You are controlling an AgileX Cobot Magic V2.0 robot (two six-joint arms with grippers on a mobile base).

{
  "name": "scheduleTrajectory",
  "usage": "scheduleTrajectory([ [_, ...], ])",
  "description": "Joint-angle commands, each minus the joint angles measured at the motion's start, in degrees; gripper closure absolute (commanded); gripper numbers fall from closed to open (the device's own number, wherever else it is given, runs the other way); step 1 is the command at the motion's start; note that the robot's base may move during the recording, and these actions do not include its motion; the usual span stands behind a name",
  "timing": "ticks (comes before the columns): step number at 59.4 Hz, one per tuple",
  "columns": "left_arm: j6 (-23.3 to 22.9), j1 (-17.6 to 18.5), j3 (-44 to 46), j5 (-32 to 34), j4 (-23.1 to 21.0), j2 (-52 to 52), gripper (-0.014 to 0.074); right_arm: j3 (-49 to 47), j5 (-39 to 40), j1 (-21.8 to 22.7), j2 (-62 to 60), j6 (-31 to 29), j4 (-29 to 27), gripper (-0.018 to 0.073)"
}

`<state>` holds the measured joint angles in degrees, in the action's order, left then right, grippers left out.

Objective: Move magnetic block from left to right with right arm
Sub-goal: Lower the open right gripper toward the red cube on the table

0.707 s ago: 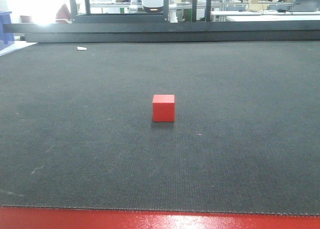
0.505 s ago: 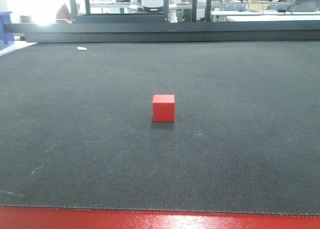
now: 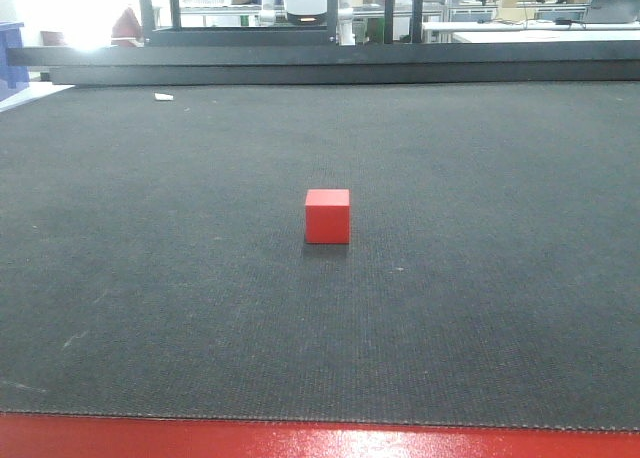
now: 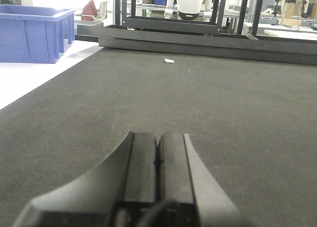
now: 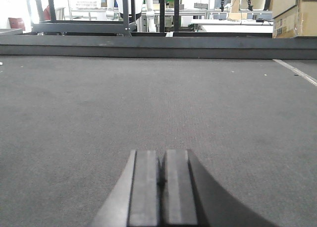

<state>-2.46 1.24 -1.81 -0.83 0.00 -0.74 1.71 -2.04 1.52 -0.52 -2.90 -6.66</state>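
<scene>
No text, label, brand, number or sign can be read in any of the views. In the right wrist view, the cardboard boxes (image 5: 292,11) far off at 1 o'clock are too small and blurred to tell whether they carry any print.

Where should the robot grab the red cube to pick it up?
From above, pinching two opposite side faces near the middle. The cube sits flat and square on the mat, with flat parallel sides and nothing beside it, so the right gripper could likely come down over either pair. It is shut now, so it must open first.
</scene>
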Motion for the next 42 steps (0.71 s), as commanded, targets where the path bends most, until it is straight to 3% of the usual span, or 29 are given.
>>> scheduleTrajectory([
  [1, -0.2, 0.3, -0.5, 5.2, 0.0, -0.8, 0.0713, -0.3, 4.7, 0.3, -1.1, -0.1, 0.4, 0.0491],
  [23, -0.2, 0.3, -0.5, 5.2, 0.0, -0.8, 0.0713, -0.9, 6.7, 0.3, -1.1, -0.1, 0.4, 0.0491],
  [42, -0.2, 0.3, -0.5, 5.2, 0.0, -0.8, 0.0713, -18.0, 1.5, 0.3, 6.4, -0.1, 0.4, 0.0480],
])
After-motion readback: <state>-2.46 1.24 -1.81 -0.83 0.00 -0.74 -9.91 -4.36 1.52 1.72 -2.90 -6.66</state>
